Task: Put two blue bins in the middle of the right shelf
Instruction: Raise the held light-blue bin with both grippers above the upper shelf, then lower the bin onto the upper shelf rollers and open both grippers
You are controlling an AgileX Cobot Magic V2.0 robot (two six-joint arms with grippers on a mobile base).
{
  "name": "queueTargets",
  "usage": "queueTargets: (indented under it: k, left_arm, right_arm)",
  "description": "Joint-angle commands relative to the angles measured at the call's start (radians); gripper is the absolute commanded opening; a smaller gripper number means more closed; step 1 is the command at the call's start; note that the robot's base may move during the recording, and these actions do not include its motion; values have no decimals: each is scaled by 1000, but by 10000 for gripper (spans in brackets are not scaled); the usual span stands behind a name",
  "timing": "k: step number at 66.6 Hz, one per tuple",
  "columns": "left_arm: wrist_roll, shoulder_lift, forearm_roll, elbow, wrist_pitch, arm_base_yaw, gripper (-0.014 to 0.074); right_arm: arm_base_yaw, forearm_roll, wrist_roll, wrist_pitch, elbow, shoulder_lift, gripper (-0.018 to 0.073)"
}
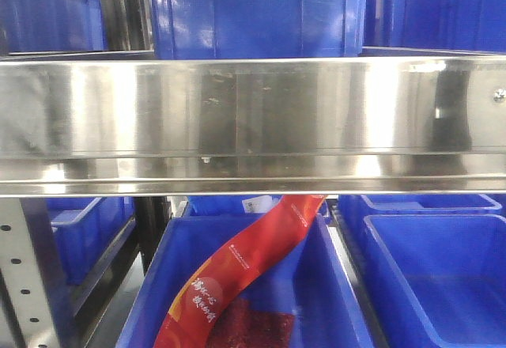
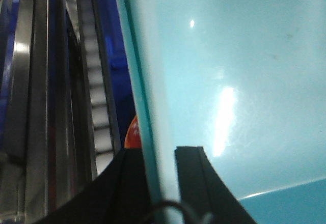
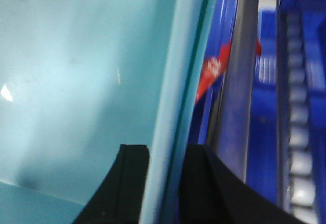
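Note:
A pale cyan-blue bin fills both wrist views; its smooth wall [image 2: 234, 71] takes up the left wrist view and its other wall [image 3: 76, 66] the right wrist view. My left gripper [image 2: 160, 180] is shut on the bin's rim edge, one black finger on each side. At the opposite rim my right gripper [image 3: 165, 183] is shut the same way. Whether a second bin is nested inside I cannot tell. In the front view the bin is out of sight; the right shelf's broad steel front rail [image 1: 253, 119] spans the frame, close in front.
Dark royal-blue bins stand above the rail [image 1: 253, 8] and below it [image 1: 443, 277]. The lower middle bin [image 1: 332, 300] holds a red packet [image 1: 245, 261]. A perforated upright [image 1: 20, 277] stands at lower left. Roller tracks [image 2: 97, 107] [image 3: 298, 132] run beside both grippers.

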Motion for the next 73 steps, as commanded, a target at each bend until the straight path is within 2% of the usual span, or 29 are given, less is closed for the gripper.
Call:
queueTargets:
  k: [1,8,16,32,37,41,46,58,59,67,73]
  left_arm:
    - [17,-8,-1,52,-131,-5,-111]
    - [17,13,23,110,-186,-5,-111]
    - [17,54,35,128,-190,-5,-111]
    - [17,121,37,128,-184,-5,-108]
    - [17,127,37,128,-182,-5,-60]
    - [17,129,37,128,-182,-5,23]
    - [17,129,37,128,-182,-5,176]
    - [17,129,37,128,-180,-5,624]
    - [17,129,37,128,-180,-5,627]
    - [17,119,39,122,-163,-5,538]
    - [17,89,39,116,-142,-5,533]
  right_arm:
    - [1,4,-3,-110,67,-12,-153]
    - [1,4,-3,-194,138,-11,-153]
    - [1,4,-3,-258,188,-1,-153]
    - [1,4,-3,-250,205,64,-153]
    - [1,4,-3,-245,205,78,-134]
    - [1,4,-3,-242,205,80,-76]
    - [1,4,-3,-242,205,80,54]
    - [1,4,-3,-247,205,80,542]
    - [1,4,-3,-247,203,80,574]
    - [1,4,-3,-251,201,63,568]
    - [1,4,-3,-259,201,26,568]
